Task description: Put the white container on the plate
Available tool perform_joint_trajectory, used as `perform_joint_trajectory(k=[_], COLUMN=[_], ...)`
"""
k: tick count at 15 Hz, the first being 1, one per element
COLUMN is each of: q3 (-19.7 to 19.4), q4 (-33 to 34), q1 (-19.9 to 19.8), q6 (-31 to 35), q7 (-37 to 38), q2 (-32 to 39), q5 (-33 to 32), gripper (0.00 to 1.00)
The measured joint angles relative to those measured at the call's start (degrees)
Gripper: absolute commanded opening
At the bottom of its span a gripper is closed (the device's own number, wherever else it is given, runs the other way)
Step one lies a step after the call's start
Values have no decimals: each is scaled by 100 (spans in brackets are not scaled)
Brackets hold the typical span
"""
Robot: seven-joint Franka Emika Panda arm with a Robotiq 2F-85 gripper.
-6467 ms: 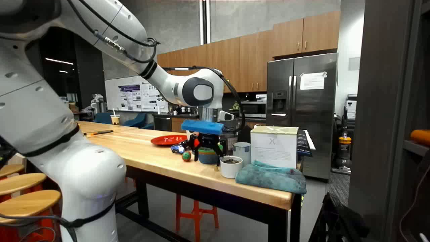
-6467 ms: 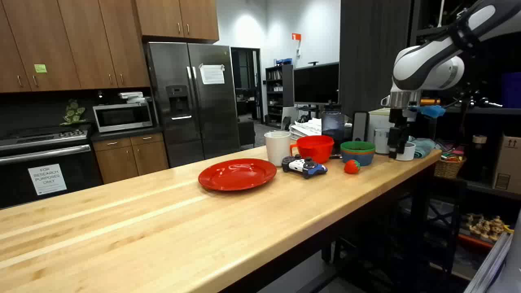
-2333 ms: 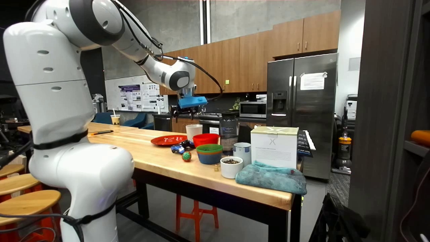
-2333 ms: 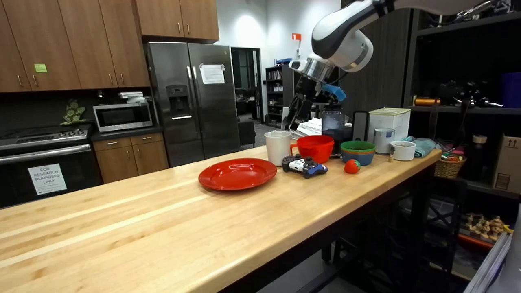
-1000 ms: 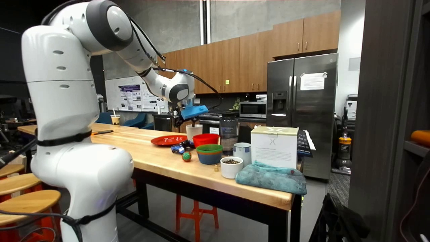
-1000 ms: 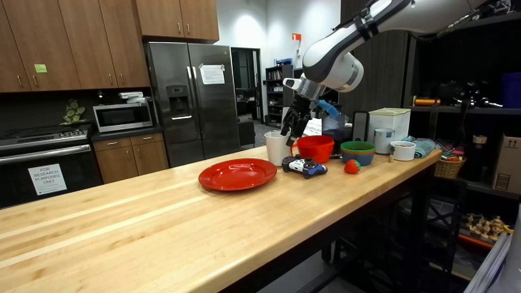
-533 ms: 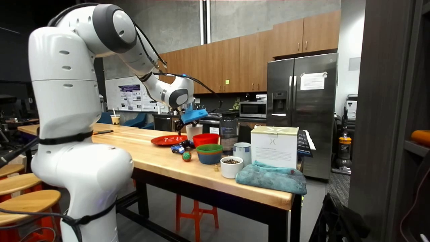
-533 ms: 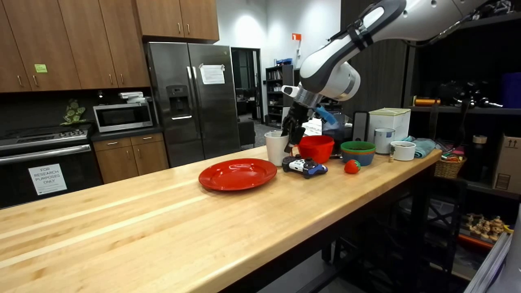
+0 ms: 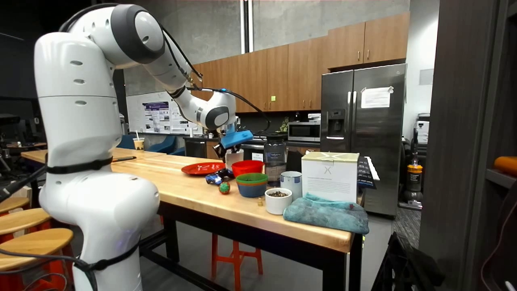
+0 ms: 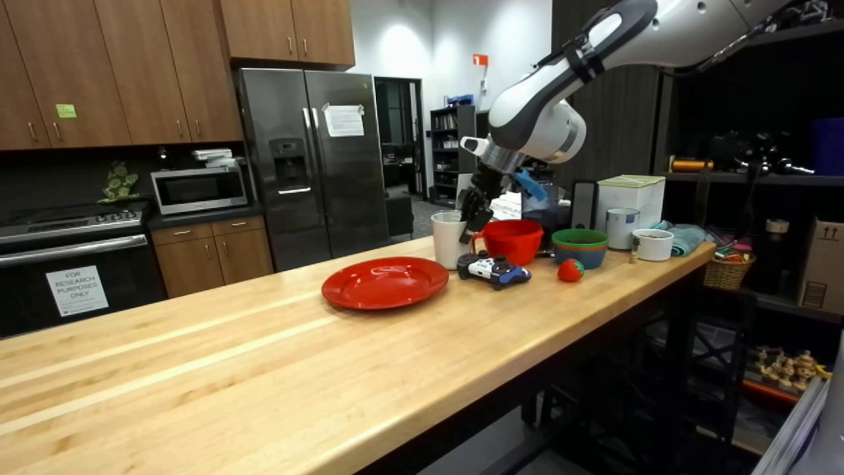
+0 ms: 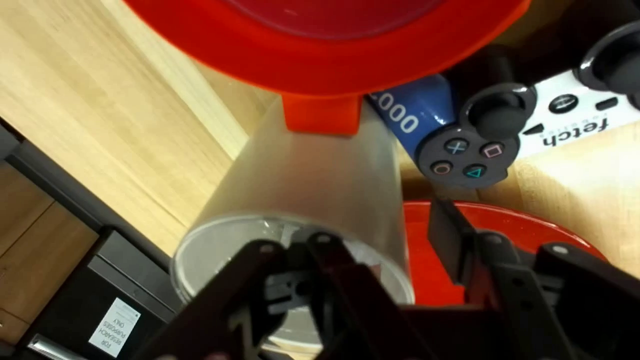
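Observation:
The white container is the tall, cup-like one, upright beside the plate in an exterior view [image 10: 450,241]; its body [image 11: 300,175] fills the middle of the wrist view. My gripper [image 11: 378,232] tilts down over its rim. One finger reaches into the mouth, its tip partly hidden. The other finger, with its flat pad [image 11: 447,240], stands outside the wall, and red plate shows between the two. The jaws are part-way together but apart, with no grip visible. The flat red plate [image 10: 386,284] lies bare on the table beside the container.
A red bowl [image 10: 513,241] stands close by, its handle [image 11: 322,117] overlapping the container's side. A game controller [image 10: 493,269] lies in front. Stacked bowls [image 10: 580,247], a toy strawberry [image 10: 570,270] and a low white bowl [image 9: 278,201] follow along the edge; a dark bottle [image 9: 275,155] stands behind.
Over the last second my gripper came down to the container's rim and its jaws drew closer together. The container and the red bowl have shifted very slightly; the plate has not moved.

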Motion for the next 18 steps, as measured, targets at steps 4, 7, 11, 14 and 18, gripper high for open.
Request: perform_joint_trajectory(k=[4, 7, 11, 14, 18], q3=[4, 4, 3, -8, -32], q4=[0, -1, 31, 196, 608], q1=[-34, -67, -167, -264, -300], q6=[38, 42, -22, -214, -586], q7=[32, 84, 208, 259, 254], q2=[0, 0, -20, -109, -287], q5=[-15, -53, -343, -616, -693], gripper=[0, 2, 2, 2, 2])
